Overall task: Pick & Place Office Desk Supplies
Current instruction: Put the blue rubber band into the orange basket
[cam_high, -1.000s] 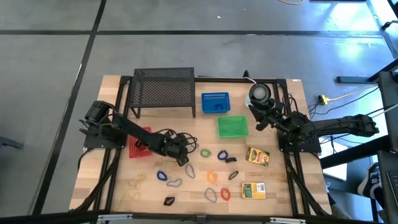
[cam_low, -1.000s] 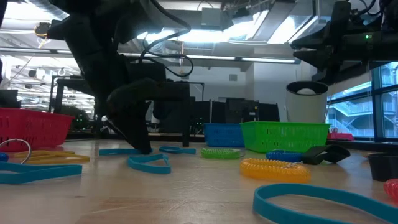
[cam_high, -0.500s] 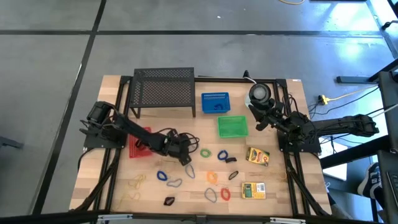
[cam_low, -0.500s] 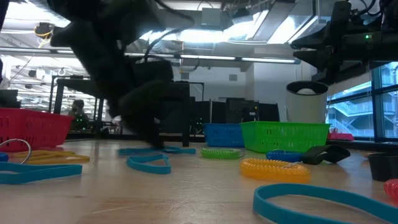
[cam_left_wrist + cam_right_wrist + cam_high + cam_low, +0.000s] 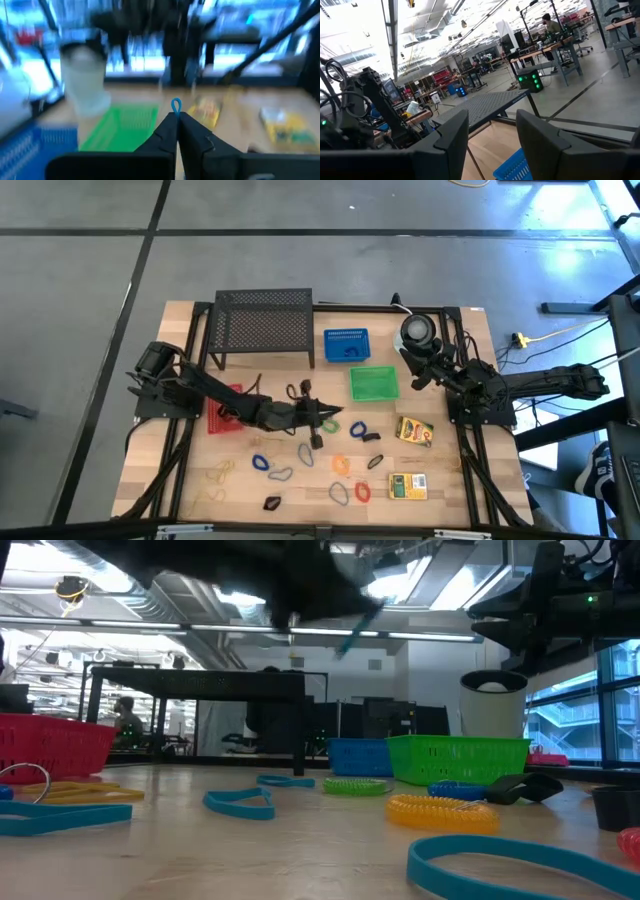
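Note:
My left gripper (image 5: 322,420) is raised over the middle of the table, pointing level toward its right side, and is shut on a thin blue loop (image 5: 175,105). In the low view the loop (image 5: 355,635) slants high above the wood. Other supplies lie flat on the table: a green loop (image 5: 331,426), blue loops (image 5: 358,430) (image 5: 262,463), an orange loop (image 5: 342,465), tan rubber bands (image 5: 220,472), black clips (image 5: 372,437) and two yellow-green boxes (image 5: 414,430) (image 5: 407,485). My right gripper (image 5: 492,135) waits open at the right, above the table. My left gripper pinches the blue loop between its two fingertips (image 5: 170,122). A small end of the loop (image 5: 175,104) shows, poking out past the tips; a longer part hangs down from the fingers. The fingers lie level, coming from the table's left. The loop is lifted clear of the table.
A red basket (image 5: 225,412) sits under my left arm, with a blue basket (image 5: 346,345) and a green basket (image 5: 374,383) farther back toward the centre. A black mesh rack (image 5: 263,325) stands at the far left. A round grey-white object (image 5: 417,330) is by my right arm.
My left gripper has risen from the table and swung toward the right side, tipping from pointing down to level. The blue loop that lay beneath it has come up off the wood with it. Everything else lies where it was.

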